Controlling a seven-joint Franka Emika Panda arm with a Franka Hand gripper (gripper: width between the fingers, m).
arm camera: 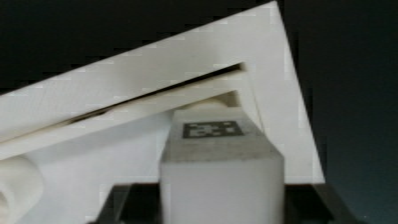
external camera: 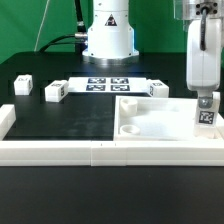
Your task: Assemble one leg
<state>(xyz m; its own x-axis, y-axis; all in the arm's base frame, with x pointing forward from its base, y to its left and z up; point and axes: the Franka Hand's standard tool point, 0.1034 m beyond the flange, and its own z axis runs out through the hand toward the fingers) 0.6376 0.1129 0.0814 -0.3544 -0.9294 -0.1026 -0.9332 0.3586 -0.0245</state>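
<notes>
Open black table surface across centre-left of frame: wide free passage. Two loose legs at left, marker board upper centre, robot base behind it. White rail runs along lower edge, blocks low approach from front. Tray-like part fills right-centre; arm with gripper and tagged leg occupies its right corner.

Wrist view: leg fills gap between fingers; tray rim close beyond, little clearance.

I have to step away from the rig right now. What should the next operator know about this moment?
Gripper: shut on a leg, held upright over the right corner of the white tray in the exterior view.
Other legs: three loose on the black table, near and.
Done: one leg picked up and brought to the tray.
Left: whether it is seated cannot be told; seat it and release.
</notes>
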